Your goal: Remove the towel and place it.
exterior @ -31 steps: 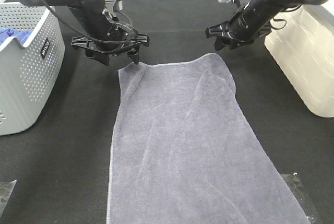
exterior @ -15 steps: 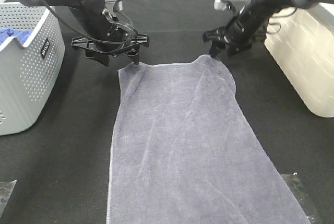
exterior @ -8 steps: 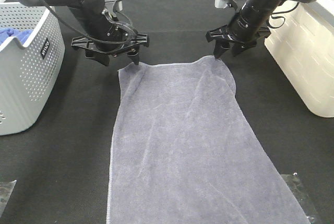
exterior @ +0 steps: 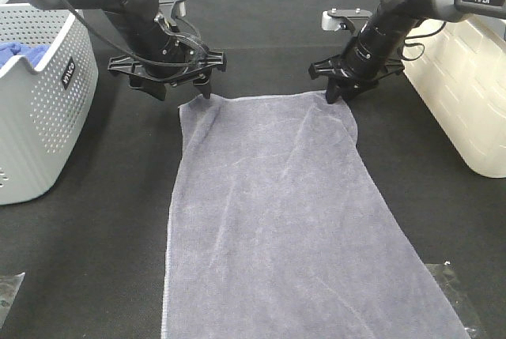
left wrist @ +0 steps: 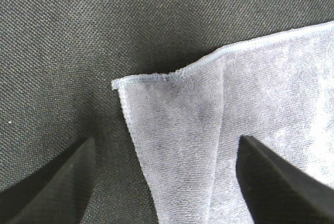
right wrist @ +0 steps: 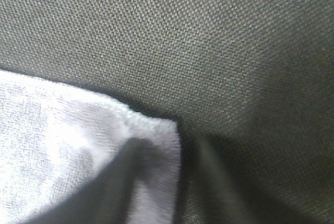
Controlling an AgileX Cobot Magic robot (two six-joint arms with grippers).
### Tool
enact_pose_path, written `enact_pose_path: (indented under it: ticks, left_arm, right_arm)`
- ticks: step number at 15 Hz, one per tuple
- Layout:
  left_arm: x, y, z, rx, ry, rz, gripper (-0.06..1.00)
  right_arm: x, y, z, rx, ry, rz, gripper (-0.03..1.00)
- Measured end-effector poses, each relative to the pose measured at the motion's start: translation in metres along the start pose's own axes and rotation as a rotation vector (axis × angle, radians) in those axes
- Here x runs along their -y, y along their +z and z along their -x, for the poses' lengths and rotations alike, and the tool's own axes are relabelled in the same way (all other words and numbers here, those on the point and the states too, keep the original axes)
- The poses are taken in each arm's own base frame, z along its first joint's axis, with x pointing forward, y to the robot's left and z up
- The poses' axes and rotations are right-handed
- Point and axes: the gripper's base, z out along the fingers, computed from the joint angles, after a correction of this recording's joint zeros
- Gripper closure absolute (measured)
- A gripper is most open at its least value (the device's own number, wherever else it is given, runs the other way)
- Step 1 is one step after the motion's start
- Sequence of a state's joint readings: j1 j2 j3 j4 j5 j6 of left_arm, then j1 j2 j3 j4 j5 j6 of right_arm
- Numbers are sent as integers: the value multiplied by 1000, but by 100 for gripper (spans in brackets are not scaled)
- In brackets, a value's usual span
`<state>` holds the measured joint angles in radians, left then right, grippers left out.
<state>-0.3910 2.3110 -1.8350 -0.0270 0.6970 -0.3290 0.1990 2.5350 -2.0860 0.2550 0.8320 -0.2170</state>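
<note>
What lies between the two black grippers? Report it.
The greyish-lavender terry towel's stitched far hem, flat on black woven tabletop; exterior high view.

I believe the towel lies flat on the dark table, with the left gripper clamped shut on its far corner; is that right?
Not quite: the left gripper is open, not clamped shut. The left wrist view shows its fingers standing apart on either side of that corner. The towel does lie flat on the dark table.
</note>
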Motion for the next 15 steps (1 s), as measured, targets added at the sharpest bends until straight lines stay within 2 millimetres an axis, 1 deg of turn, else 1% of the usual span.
enact_pose_path:
  ticks: [2, 3, 5, 8, 11, 15]
  left_arm:
    - [0, 0, 0, 0, 0, 0, 24]
    - [0, 0, 0, 0, -1, 0, 24]
    - [-1, 0, 0, -5, -1, 2, 24]
    - [-1, 1, -1, -14, -21, 7, 29]
    - [-3, 6, -3, -16, -57, 14, 30]
    - [-6, 29, -8, -9, -93, 19, 30]
  right_arm:
    - [0, 0, 0, -1, 2, 4, 91]
    - [-1, -1, 0, -3, 3, 5, 97]
    - [-1, -6, 1, -1, -4, -2, 97]
    - [1, -30, 6, 18, -12, -81, 97]
    - [3, -32, 5, 2, -11, -100, 97]
    - [3, -32, 4, -5, -9, -97, 97]
